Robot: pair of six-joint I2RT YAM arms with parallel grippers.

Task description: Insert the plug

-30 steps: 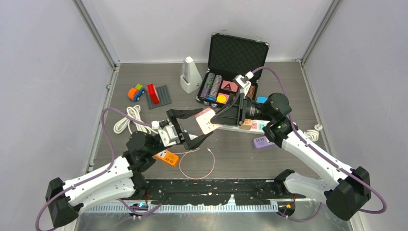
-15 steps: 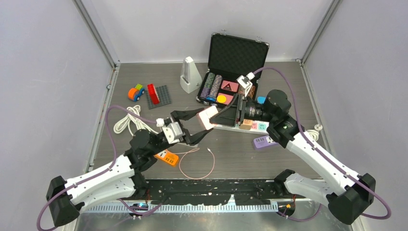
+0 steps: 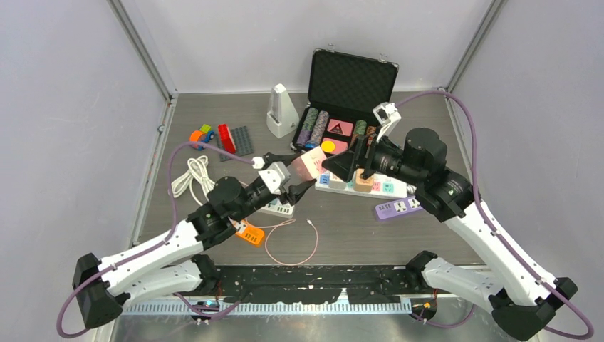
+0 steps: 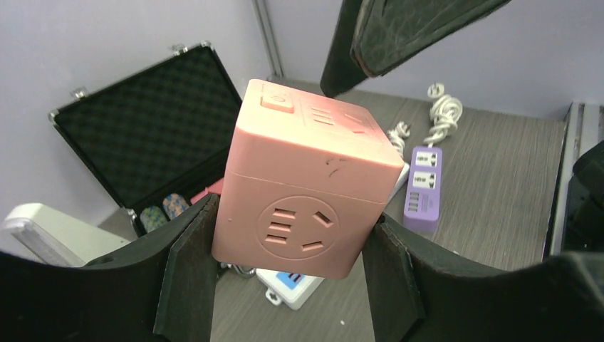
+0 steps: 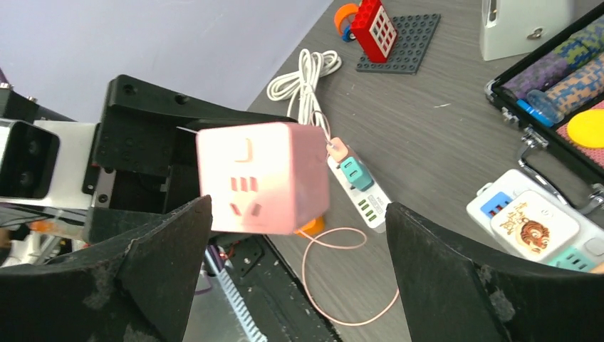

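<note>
Held up near frame centre, pink cube (image 3: 308,166) clamped in left gripper (image 3: 298,175); just right of it, right gripper (image 3: 333,162) spread wide, empty, pointing left at it.

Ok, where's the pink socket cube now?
The pink socket cube is centre of the top view, held in the left gripper, left of the right gripper's open jaws, near the poker chip case.
</note>
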